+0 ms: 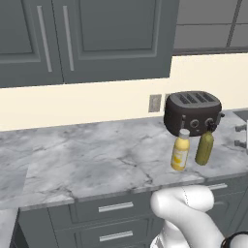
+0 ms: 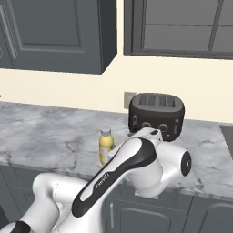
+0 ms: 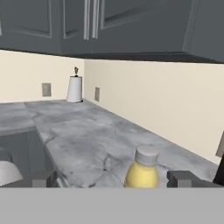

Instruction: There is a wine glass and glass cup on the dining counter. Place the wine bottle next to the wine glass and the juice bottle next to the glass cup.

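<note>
Your gripper point(image 3: 112, 179) stands with its two dark finger tips spread wide and nothing between them but air — the short yellow-orange juice bottle with the pale grey-white cap point(image 3: 142, 169) rises just beyond, in the gap between the tips and a little toward the right one, not touching either. In the left base view that same juice bottle point(image 1: 180, 150) stands upright on the grey-white veined marble worktop point(image 1: 87, 160) near its front edge, above the dark grey drawers point(image 1: 116, 207), with the slim olive-green wine bottle point(image 1: 205, 147) just beside it on its right, the two close but apart. Behind both sits a dark four-slot toaster point(image 1: 193, 112) against the cream wall. From the right base view your white arm crosses in front of the worktop and covers the lower part of the juice bottle point(image 2: 105, 144). Far down the worktop in the hand view, a white paper-towel roll on a stand point(image 3: 75, 89) stands in the corner.
</note>
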Motion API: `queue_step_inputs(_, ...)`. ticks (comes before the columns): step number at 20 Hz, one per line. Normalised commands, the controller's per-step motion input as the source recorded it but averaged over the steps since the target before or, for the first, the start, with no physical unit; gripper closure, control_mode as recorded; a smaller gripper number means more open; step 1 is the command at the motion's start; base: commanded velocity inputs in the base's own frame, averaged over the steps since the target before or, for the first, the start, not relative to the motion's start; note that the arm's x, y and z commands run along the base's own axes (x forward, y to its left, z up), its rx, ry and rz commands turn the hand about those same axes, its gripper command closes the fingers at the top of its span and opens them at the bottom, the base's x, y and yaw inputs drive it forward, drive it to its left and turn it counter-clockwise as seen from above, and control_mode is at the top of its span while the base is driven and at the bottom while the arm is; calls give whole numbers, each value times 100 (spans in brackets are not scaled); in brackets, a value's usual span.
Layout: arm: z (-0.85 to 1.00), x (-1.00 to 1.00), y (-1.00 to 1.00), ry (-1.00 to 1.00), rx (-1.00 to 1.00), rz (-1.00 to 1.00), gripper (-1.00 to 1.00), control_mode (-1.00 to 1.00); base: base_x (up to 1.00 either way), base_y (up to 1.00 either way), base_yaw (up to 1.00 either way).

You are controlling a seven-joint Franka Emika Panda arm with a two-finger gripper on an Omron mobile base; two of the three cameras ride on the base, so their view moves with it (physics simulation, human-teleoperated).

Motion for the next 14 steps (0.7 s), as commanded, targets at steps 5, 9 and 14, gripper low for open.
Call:
queue_step_inputs(5, -19, 23, -6, 4, 0, 0, -100, -100, 0, 0, 0)
queue_step_inputs(9, -18, 26, -19, 4, 0, 0, -100, -100, 0, 0, 0)
queue_step_inputs(14, -9, 20, -16, 3, 0, 0, -100, -100, 0, 0, 0)
